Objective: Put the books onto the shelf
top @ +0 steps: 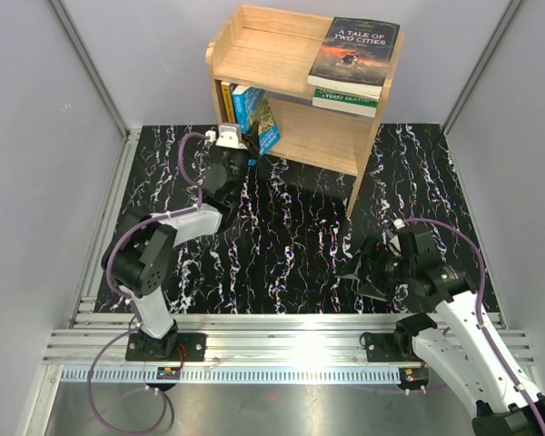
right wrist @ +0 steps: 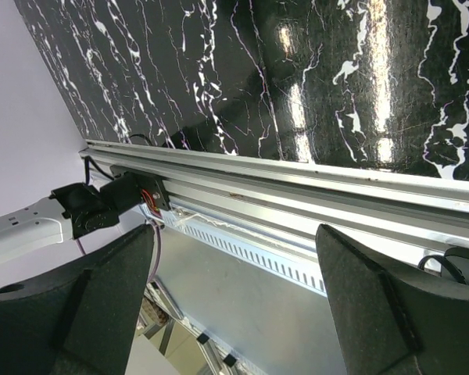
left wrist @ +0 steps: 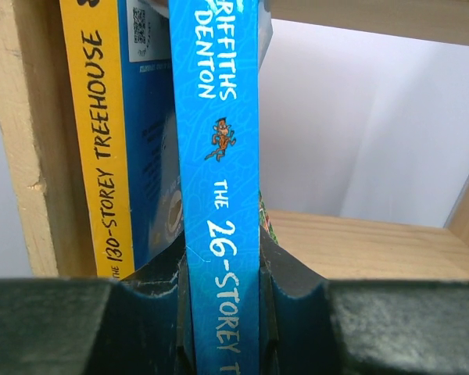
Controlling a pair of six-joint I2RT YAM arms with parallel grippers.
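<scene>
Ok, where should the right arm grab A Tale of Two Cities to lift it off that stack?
Take A Tale of Two Cities, I'd say, by its near edge, from the front, jaws above and below. It lies flat on the green book, and the shelf has raised rims behind and beside it.

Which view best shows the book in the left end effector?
Left wrist: the 26-Storey book fills the frame, spine readable, clamped by the left end effector. Top external shows it small, leaning in the shelf. Right wrist misses it.

Four books (top: 354, 50); one shelf (top: 263, 50); two robot arms (top: 163, 245).
</scene>
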